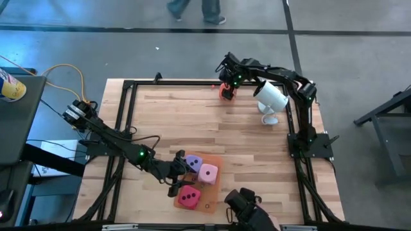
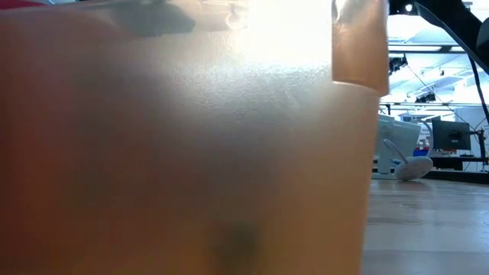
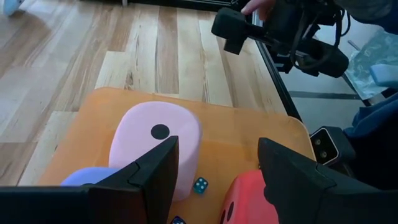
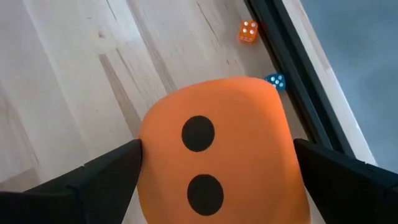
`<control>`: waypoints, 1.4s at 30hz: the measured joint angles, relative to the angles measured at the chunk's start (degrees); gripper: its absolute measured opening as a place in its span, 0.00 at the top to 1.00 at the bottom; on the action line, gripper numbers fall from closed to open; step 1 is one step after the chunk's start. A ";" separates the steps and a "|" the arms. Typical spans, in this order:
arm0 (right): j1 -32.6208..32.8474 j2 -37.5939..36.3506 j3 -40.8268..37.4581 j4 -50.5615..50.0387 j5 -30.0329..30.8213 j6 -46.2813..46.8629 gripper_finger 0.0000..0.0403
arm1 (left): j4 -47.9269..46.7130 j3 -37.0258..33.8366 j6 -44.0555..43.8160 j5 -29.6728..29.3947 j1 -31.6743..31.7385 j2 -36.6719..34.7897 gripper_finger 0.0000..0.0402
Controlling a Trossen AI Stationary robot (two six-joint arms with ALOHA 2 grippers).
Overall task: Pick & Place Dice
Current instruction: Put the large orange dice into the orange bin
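Orange and soft, one die (image 4: 214,165) sits between the wide-spread fingers of the right tool (image 1: 226,88) at the far edge of the desk (image 1: 212,128) — whether the fingers press it, I cannot tell. A white camera (image 1: 271,96) stands near it. The left tool (image 1: 183,174) is half open and holds nothing; it hangs over the orange mat (image 3: 249,137) at the near edge. On this mat lie the pink die (image 3: 155,146), the red die (image 3: 249,199) and the purple die (image 1: 192,162) — close together.
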 joint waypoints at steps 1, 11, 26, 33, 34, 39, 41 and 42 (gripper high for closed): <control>-0.14 0.00 -0.14 0.01 -0.27 0.05 0.01 | -0.02 0.00 0.00 0.02 0.00 0.00 0.47; -0.26 -0.07 -2.87 5.93 -4.01 1.74 0.01 | -0.07 0.00 0.00 0.15 -0.01 0.00 0.47; -0.12 0.12 -3.26 10.75 -10.25 5.11 0.01 | -0.77 0.00 0.00 0.13 -0.07 0.00 0.47; 0.90 0.04 -4.59 12.93 -8.23 5.97 0.01 | -1.44 0.00 0.00 0.11 -0.07 0.00 0.47; 1.32 0.01 -5.41 13.86 -6.97 5.92 0.01 | -1.44 0.00 0.00 0.11 -0.07 0.00 0.47; 2.04 -0.32 -8.96 18.50 -3.72 5.31 0.01 | -1.44 0.00 0.00 0.11 -0.07 0.00 0.47; 2.10 -0.35 -9.78 20.09 -3.62 5.89 0.01 | -1.44 0.00 0.00 0.11 -0.07 0.00 0.47; 2.07 -0.35 -10.08 20.81 -3.50 6.68 0.01 | -1.43 0.00 0.00 0.11 -0.07 0.00 0.47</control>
